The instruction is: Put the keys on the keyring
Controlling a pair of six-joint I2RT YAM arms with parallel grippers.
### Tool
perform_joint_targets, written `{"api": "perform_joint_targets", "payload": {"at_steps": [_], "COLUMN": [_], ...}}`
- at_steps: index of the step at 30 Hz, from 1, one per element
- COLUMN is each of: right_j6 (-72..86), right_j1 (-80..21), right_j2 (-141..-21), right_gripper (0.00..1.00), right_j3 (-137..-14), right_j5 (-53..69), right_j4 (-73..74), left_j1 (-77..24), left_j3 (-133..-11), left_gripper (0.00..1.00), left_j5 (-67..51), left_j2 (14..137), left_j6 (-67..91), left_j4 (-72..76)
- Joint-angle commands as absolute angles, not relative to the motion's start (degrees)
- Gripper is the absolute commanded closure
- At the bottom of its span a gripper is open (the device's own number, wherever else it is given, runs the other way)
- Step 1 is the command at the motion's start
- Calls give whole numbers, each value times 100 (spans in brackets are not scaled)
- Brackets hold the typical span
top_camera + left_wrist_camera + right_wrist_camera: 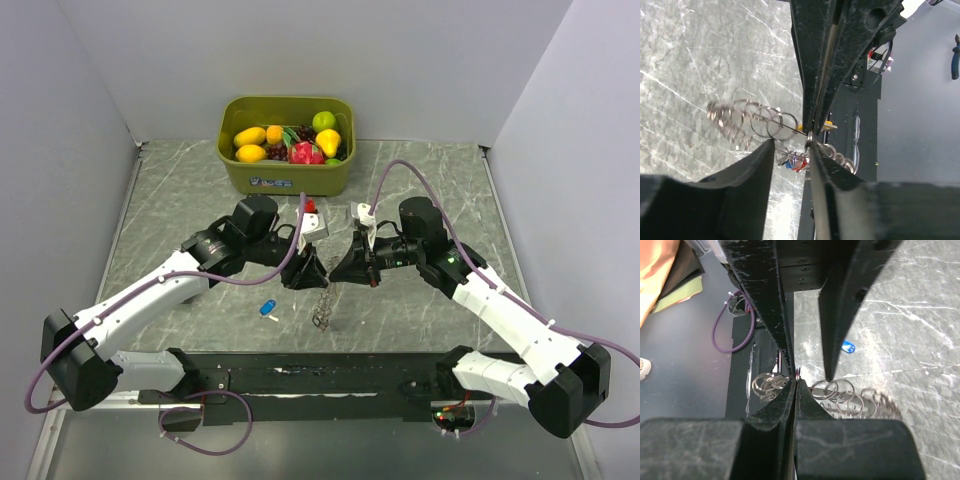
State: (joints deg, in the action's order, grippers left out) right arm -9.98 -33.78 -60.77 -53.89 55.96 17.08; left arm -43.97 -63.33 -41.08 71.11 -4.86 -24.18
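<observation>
The right gripper (337, 268) has its jaws pinched shut on the keyring (322, 306), which dangles at the centre of the table (170, 200). The left gripper (312, 268) has its jaws narrowly apart, astride the rings. A blue key (267, 308) lies to the left.

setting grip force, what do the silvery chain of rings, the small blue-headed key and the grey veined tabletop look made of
The silvery chain of rings: thin metal wire, likely steel; bright glints, firm round loops. The small blue-headed key: head looks like smooth plastic, evenly bright blue; blade too small to judge. The grey veined tabletop: marble pattern, smooth, faint sheen; stone or printed laminate, cannot tell.
</observation>
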Motion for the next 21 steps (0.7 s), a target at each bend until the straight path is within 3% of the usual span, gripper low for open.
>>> {"api": "perform_joint_targets", "payload": {"at_steps": [1, 8, 11, 12, 13, 21], "right_j6": [-993, -1002, -1002, -1002, -1002, -906], "right_j1": [-3419, -3410, -3419, -3419, -3419, -3419], "right_j2": [-5959, -5985, -5994, -6012, -6020, -5968], "right_gripper": [100, 100, 100, 100, 100, 100], "right_j3": [-5511, -5511, -5511, -5519, -5511, -5441], "right_j5": [5827, 5862, 5889, 5906, 5889, 5643], "right_j4": [1310, 1292, 1301, 1309, 1310, 1178], "left_j1": [-4412, -4412, -4421, -4421, -4412, -4412], "left_j3": [-6442, -6460, -6512, -6521, -6539, -6197], "left_gripper": [56, 63, 81, 95, 99, 99], "left_j5": [-4026, -4052, -4087, -4096, -4113, -4043], "left_j2": [6952, 6934, 7022, 7057, 7066, 6786], "left_j6": [-475, -466, -466, -466, -466, -273], "left_j4": [-2101, -1960, -2030, -2039, -2039, -1469]}}
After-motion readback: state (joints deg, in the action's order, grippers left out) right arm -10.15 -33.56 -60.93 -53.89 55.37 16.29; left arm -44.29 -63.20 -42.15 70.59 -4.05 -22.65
